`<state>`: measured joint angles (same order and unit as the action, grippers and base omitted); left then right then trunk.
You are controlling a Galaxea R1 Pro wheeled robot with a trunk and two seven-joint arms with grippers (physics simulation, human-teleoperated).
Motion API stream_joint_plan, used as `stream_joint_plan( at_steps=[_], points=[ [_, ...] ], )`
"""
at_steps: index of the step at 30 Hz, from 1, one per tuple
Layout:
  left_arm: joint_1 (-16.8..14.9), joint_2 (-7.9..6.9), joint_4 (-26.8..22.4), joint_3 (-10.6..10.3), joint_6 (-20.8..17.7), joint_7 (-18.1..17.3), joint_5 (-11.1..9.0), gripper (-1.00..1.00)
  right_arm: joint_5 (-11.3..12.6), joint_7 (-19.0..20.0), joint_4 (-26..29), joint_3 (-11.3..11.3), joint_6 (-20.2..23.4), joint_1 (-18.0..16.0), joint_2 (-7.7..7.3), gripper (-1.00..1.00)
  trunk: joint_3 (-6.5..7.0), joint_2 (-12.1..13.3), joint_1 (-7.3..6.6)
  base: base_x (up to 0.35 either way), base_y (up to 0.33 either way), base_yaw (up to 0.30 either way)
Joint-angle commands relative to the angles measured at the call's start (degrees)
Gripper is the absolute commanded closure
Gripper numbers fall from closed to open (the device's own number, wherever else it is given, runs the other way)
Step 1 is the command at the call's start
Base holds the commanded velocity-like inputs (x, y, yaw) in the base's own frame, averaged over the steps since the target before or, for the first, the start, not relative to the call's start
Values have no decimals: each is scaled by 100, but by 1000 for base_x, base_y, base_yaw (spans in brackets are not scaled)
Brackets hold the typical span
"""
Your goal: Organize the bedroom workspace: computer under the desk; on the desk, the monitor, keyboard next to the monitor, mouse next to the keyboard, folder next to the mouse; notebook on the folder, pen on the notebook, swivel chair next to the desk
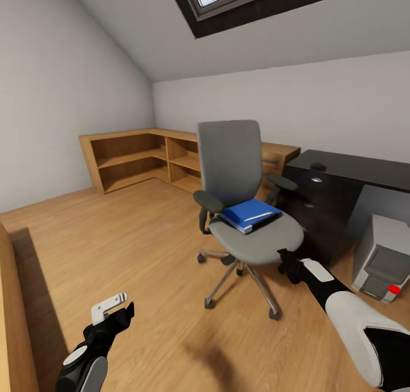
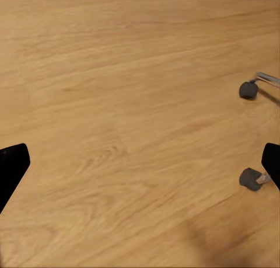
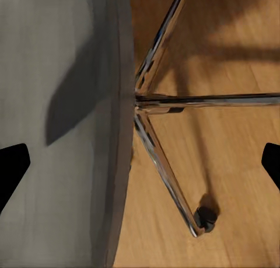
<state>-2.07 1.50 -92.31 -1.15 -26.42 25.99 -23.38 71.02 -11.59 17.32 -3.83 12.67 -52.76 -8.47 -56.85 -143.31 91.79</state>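
While the left gripper (image 1: 117, 309) hangs low over bare floor (image 1: 114, 249), fingers spread and holding nothing, the real business sits further right. Mid-room, the swivel chair (image 1: 239, 198) has the blue folder (image 1: 250, 214) lying flat on its seat, a thin pale pen (image 1: 257, 216) resting on top, I think. The folder looks stiff, light and slick-covered, so I'd pinch the edge overhanging toward the front of the seat, keeping it level so the pen doesn't roll off. The right gripper (image 1: 287, 264) hovers just beside the seat's front rim, fingers wide apart, empty. Further right there's the black desk (image 1: 364, 170), with the computer (image 1: 382, 258) sitting underneath already.
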Motion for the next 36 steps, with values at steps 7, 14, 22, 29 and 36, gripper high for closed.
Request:
stream_joint_plan(
  at_steps=[7,14,22,29,36],
  points=[
    [-4,0,-7,-8,-12,51,-56,-100,34,-27,8,-21,34,4,4,-100,-6,-1,4,320,0,3],
    [-4,3,1,-11,-12,55,-56,-100,34,-27,10,-21,34,3,-5,-100,-6,-1,4,300,0,0],
    [-4,-3,4,-111,-9,55,-53,-100,33,-27,17,-18,32,4,-5,-100,-6,-1,4,300,0,0],
    [-4,-4,10,-113,-12,55,-53,-100,26,-27,17,-13,7,7,-5,-100,-4,-1,4,274,0,35],
    [-4,-1,11,-113,-6,54,-53,-100,21,-20,25,-12,-1,3,3,-100,18,-1,4,146,0,201]
  ],
)
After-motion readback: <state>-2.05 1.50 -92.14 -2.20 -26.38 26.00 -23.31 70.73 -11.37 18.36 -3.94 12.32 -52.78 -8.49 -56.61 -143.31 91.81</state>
